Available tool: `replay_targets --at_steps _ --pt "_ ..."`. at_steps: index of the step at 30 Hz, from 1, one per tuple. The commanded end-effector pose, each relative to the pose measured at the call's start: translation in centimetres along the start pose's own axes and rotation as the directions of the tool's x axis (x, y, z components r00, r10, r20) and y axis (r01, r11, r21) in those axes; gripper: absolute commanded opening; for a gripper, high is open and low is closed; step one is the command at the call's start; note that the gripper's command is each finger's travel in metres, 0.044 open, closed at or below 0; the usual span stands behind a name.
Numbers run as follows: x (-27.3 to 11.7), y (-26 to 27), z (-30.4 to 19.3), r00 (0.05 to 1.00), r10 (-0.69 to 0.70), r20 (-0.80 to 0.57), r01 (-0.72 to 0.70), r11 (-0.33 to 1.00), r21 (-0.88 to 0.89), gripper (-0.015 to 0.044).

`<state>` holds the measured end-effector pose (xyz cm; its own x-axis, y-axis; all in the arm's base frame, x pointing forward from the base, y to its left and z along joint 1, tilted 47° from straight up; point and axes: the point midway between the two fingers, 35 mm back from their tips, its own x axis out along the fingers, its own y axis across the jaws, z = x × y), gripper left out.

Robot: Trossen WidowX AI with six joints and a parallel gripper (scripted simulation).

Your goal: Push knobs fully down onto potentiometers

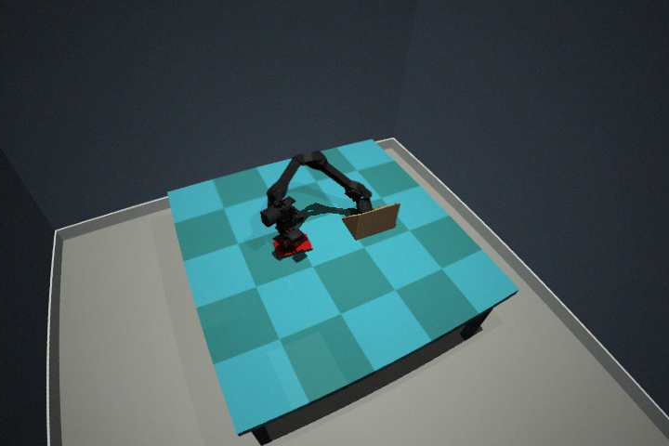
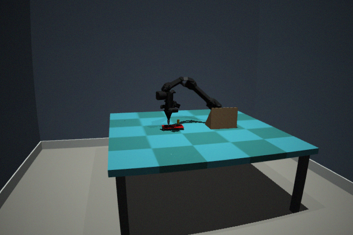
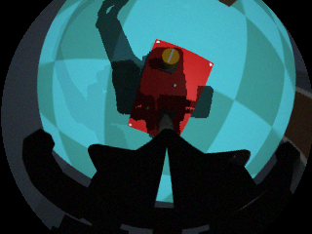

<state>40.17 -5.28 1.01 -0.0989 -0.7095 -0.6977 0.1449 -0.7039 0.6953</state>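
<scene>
The red circuit board [image 1: 302,244] [image 2: 178,127] [image 3: 200,73] stands low on the table. A yellow knob with a pale line on top [image 2: 178,121] [image 3: 171,57] stands upright on its potentiometer near the board's far end in the wrist view, raised above the board. My gripper [image 2: 168,120] [image 3: 167,132] is shut and points straight down over the board's other end. A narrow grey piece shows at its tips; whether it is part of the fingertips or the second knob, I cannot tell. The second knob is otherwise hidden, and so is any contact with it.
A brown wedge-shaped block [image 1: 376,222] [image 2: 224,118] stands on the checkered table [image 1: 353,276] [image 2: 179,154] beside the arm's base, to the right of the board in the top and exterior views. The arm arches over the table, and its shadow falls across the board.
</scene>
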Motion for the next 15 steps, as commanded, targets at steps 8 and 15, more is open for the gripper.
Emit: replay_targets --at_steps 8,15 --pt "1.87 0.52 -0.14 1.0 0.001 0.018 -0.002 1.0 0.019 0.0" --pt "2.1 0.52 -0.13 1.0 0.001 0.018 -0.002 1.0 0.019 0.0"
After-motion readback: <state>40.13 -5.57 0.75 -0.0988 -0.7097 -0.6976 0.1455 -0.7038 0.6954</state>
